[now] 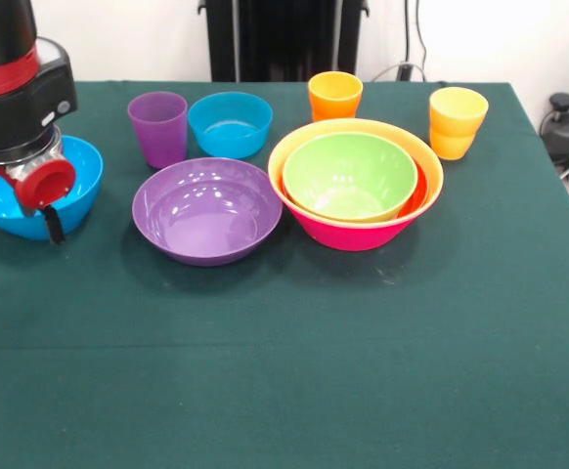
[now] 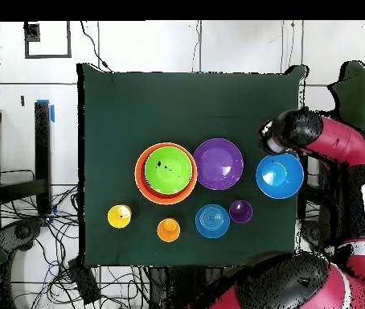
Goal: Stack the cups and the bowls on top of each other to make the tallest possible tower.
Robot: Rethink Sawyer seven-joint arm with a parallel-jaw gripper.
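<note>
Your tower [image 1: 355, 195], shiny plastic bowls nested green in orange in big pink, sits right of the frame's middle. Beside it lies a purple bowl [image 1: 206, 210]. At far left, the gripper [image 1: 45, 191] hangs over a blue bowl [image 1: 79, 186]; you cannot tell its grip.

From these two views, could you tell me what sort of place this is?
Probably a robotics lab: a table draped in green cloth, loose cables on the white tiled floor, and a red and black robot arm over glossy plastic bowls.
</note>
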